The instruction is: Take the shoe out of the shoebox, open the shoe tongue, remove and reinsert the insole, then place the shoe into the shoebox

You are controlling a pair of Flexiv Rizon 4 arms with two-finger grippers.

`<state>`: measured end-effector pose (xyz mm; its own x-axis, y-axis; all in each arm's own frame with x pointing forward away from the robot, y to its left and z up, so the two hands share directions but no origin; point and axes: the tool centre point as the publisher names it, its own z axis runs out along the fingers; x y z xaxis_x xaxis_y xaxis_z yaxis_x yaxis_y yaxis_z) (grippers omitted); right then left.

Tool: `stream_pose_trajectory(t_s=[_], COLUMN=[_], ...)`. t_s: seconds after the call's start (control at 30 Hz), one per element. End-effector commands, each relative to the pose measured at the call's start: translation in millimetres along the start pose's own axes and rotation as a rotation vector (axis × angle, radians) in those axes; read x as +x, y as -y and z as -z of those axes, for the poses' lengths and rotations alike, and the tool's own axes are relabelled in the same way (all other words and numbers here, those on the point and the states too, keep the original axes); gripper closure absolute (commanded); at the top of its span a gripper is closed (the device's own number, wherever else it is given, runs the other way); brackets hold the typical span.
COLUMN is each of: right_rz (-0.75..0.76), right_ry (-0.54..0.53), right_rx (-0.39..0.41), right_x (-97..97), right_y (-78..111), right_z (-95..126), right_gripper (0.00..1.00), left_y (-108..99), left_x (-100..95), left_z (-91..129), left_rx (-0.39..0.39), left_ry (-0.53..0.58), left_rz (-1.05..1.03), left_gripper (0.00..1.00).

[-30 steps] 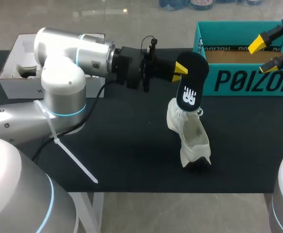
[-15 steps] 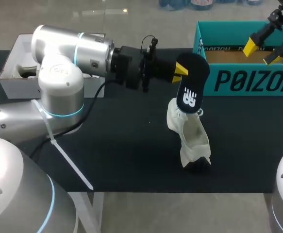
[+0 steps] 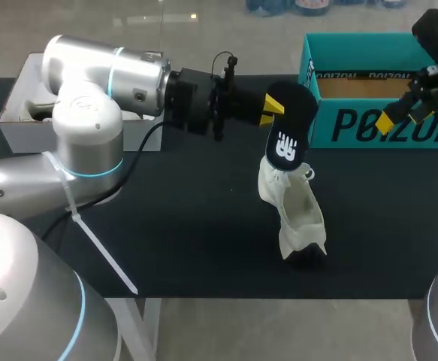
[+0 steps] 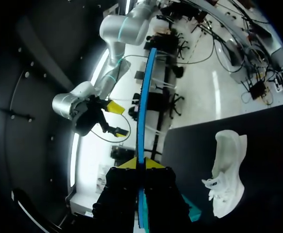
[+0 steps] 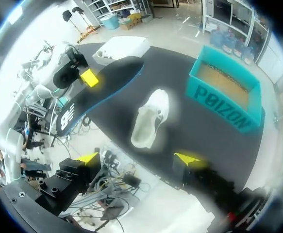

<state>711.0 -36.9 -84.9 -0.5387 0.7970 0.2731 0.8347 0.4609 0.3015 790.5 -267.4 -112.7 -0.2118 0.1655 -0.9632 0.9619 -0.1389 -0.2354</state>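
Tabletop (image 3: 188, 226): black, carried everything listed below.
White box (image 3: 16, 113): sat at the far left corner, partly behind the left arm; stayed where it had been.
Left arm (image 3: 106, 83): came in from the left with its wrist stretched level toward the middle; had drawn back slightly leftward since a second ago.
Left gripper (image 4: 141, 165): clamped on the insole's thin edge, yellow tips pressed against both faces.
Insole (image 3: 288, 135): black with a white logo, hung in the air above the shoe's far end, apart from it in the right wrist view; had shifted a little left with the gripper.
Shoe (image 3: 294, 214): white, lay on the tabletop outside the shoebox, in the same spot as before.
Shoebox (image 3: 369, 128): teal, open-topped, stood at the far right; unmoved.
Right gripper (image 5: 137, 158): fingers spread wide with nothing between them; had swung from above the shoebox's opening down in front of its front wall.
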Motion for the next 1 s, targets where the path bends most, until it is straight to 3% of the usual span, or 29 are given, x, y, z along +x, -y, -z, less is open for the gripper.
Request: stream_pose_trajectory(t_s=[0.03,1.0], right_rz=[-0.008,-0.021], right_ry=[0.012,-0.004], right_rx=[-0.104,-0.074], right_x=[1.6,6.0], right_y=[18.7,12.4], right_z=[-1.2,-4.7], right_gripper=[0.0,0.0], left_y=[1.1,1.0], left_x=[0.6,1.4], left_z=[0.7,0.3], left_rx=[-0.001,-0.007], left_ry=[-0.004,-0.022], left_rz=[0.003,0.023], left_gripper=[1.0,1.0])
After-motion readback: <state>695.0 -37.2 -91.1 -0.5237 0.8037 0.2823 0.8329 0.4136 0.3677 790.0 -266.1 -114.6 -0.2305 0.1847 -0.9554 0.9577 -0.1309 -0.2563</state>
